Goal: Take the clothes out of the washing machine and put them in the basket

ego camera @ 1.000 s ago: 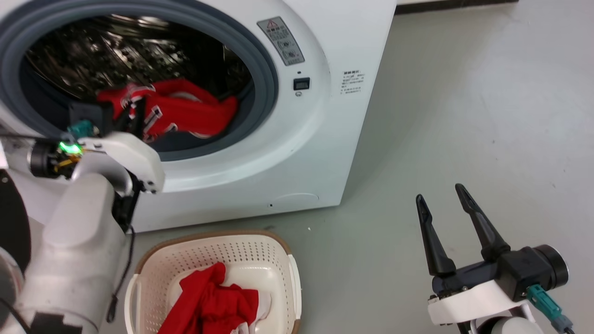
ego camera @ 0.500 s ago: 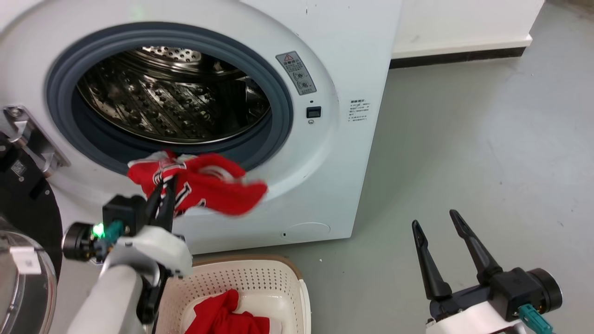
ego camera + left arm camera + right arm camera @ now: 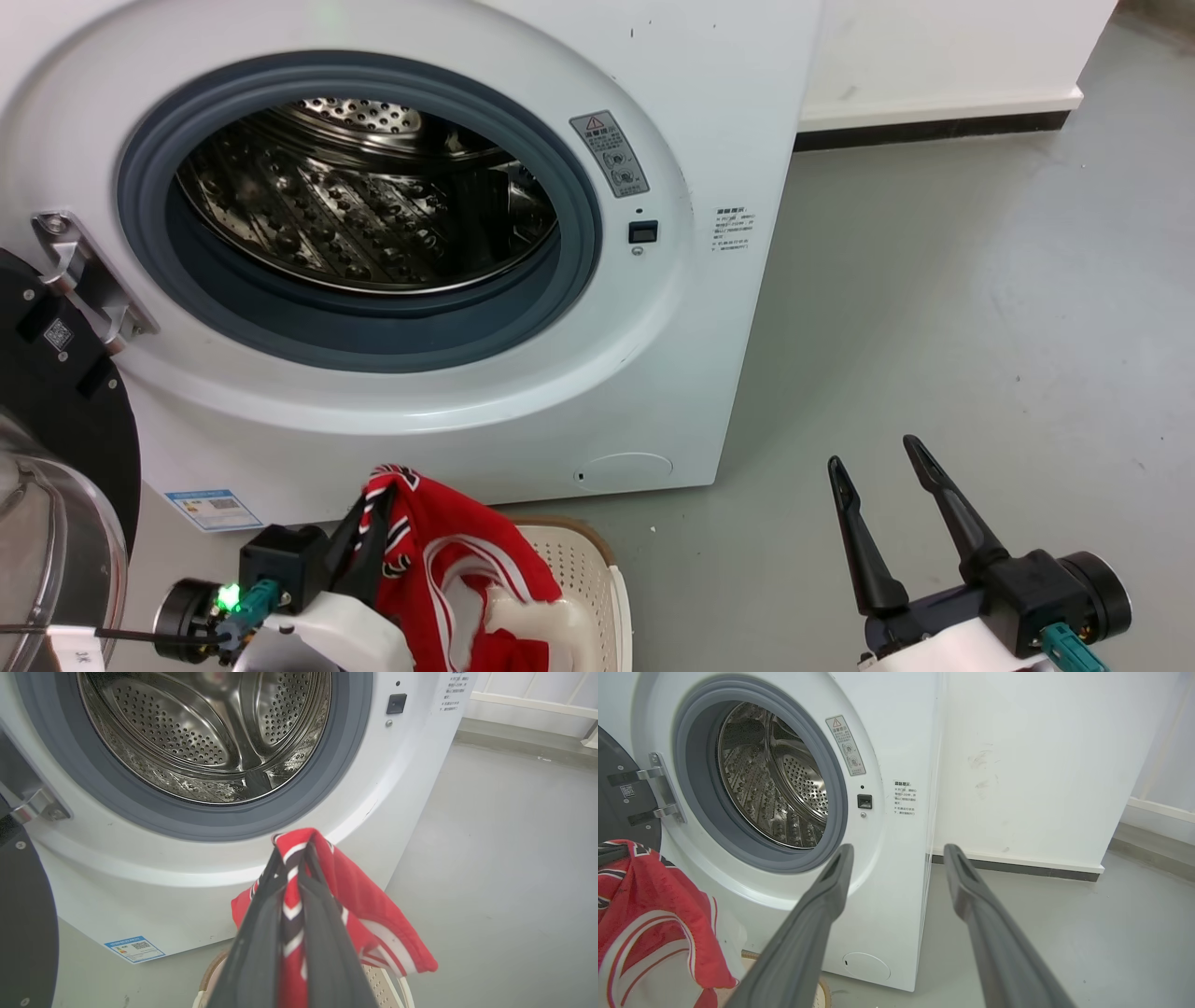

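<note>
The washing machine stands with its porthole open, and the steel drum shows bare metal. My left gripper is shut on the clothes, a red garment with white trim and striped edging. It hangs in front of the machine's lower panel, over the cream basket. In the left wrist view the gripper pinches the striped edge, and the rest of the garment droops to the right. My right gripper is open and holds nothing above the floor, right of the basket.
The machine's black-framed glass door is swung open at the far left, close to my left arm. Grey floor stretches to the right of the machine. A white wall with a dark skirting strip runs behind it.
My left gripper has pulled the red garment out of the drum, past the porthole rim and down over the basket. The head camera has shifted too. My right gripper stays open.
</note>
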